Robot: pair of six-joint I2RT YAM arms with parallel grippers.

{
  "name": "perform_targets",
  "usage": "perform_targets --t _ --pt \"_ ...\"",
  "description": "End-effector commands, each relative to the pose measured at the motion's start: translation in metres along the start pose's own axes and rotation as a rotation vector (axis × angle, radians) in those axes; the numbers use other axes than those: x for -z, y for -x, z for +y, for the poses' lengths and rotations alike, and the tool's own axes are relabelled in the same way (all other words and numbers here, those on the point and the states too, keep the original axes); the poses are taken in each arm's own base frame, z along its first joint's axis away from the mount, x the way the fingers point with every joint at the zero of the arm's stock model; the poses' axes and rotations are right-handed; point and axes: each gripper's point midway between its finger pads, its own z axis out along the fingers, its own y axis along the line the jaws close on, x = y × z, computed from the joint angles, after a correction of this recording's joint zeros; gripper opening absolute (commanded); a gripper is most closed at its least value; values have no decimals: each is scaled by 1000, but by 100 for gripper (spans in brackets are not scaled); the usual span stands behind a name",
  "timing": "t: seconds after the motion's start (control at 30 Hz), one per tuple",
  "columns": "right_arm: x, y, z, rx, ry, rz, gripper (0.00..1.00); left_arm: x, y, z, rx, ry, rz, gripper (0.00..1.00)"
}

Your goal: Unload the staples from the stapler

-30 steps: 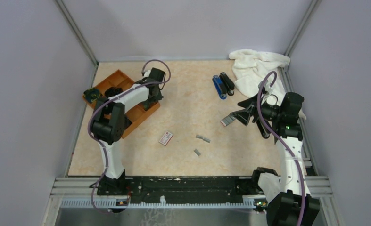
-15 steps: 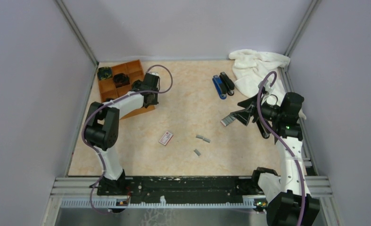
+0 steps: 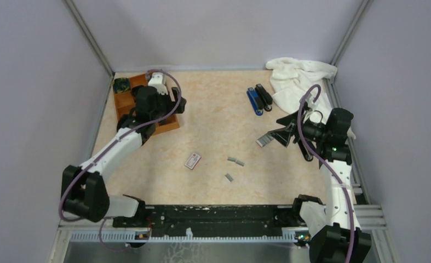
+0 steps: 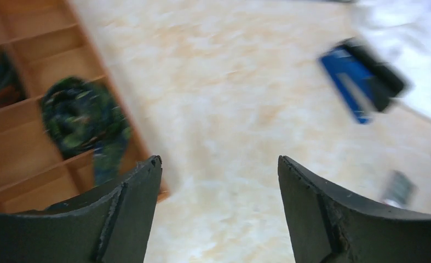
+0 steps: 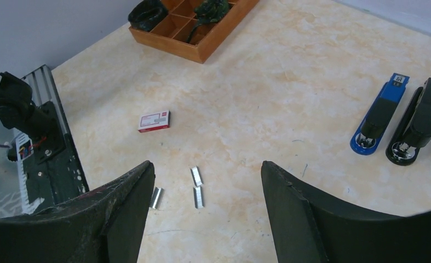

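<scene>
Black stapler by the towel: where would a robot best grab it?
Probably from above, jaws across the narrow sides of the black stapler near its middle: it lies flat, long and slim. The blue stapler lies close alongside, so room is tight there.

Overhead view, two low wrist views; blue stapler (image 5: 378,118) common.

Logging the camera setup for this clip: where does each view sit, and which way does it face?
Top external: above and behind the bases, looking down on the beige marbled table; left arm and right arm show.
Left wrist: by the orange-brown wooden compartment tray, facing rightward, blurred; open left tool shows.
Right wrist: facing leftward over silvery staple strips; open right tool shows.
Shared: all three see the blue stapler beside a slim black stapler.
</scene>
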Motion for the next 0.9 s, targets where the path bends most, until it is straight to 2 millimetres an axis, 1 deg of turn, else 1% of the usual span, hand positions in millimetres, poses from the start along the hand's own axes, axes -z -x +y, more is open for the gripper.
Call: perform_targets --t 0.0,0.03,0.07,0.1,0.13,0.23,0.3,0.4,0.47,0.5,0.53,0.57,0.6,0.63,0.7,0.73,0.8,0.87 --pt "2 14 5 103 4 -25 72 47 29 -77 101 -468 -171 84" --pt "2 13 6 108 6 -25 72 59 25 -89 125 -554 -184 84" --pt "2 12 6 114 10 -26 72 70 15 -99 153 -640 -183 84" --pt "2 11 6 122 10 -28 72 80 10 -106 203 -705 -177 84" --pt "2 10 7 128 10 -28 72 88 0 -113 257 -765 -149 84" --pt "3 9 4 151 -3 -24 72 101 -31 -123 380 -871 -41 81" --pt "4 5 -2 149 -35 -1 73 109 -52 -127 450 -911 17 80" --pt "4 -3 -20 127 -100 50 75 126 -74 -130 478 -949 10 80" --pt "4 -11 -33 95 -134 97 75 132 -80 -132 494 -938 9 80" --pt "3 -16 -41 73 -148 121 75 134 -80 -135 498 -926 25 80" --pt "3 -21 -47 52 -162 147 75 138 -74 -140 483 -922 31 81" --pt "3 -25 -53 31 -170 172 74 143 -60 -147 447 -922 24 88" --pt "3 -29 -58 12 -179 196 74 148 -48 -155 409 -903 25 98" --pt "3 -33 -62 -5 -186 216 74 164 -15 -172 365 -913 -22 99" --pt "3 -37 -68 -23 -203 238 74 187 22 -190 349 -866 -63 100" --pt "3 -38 -69 -26 -211 243 74 198 40 -195 386 -839 -68 100" --pt "4 -40 -73 -27 -229 242 74 223 69 -204 460 -818 -50 100" --pt "4 -42 -77 -26 -251 246 74 242 88 -208 497 -800 -33 100"
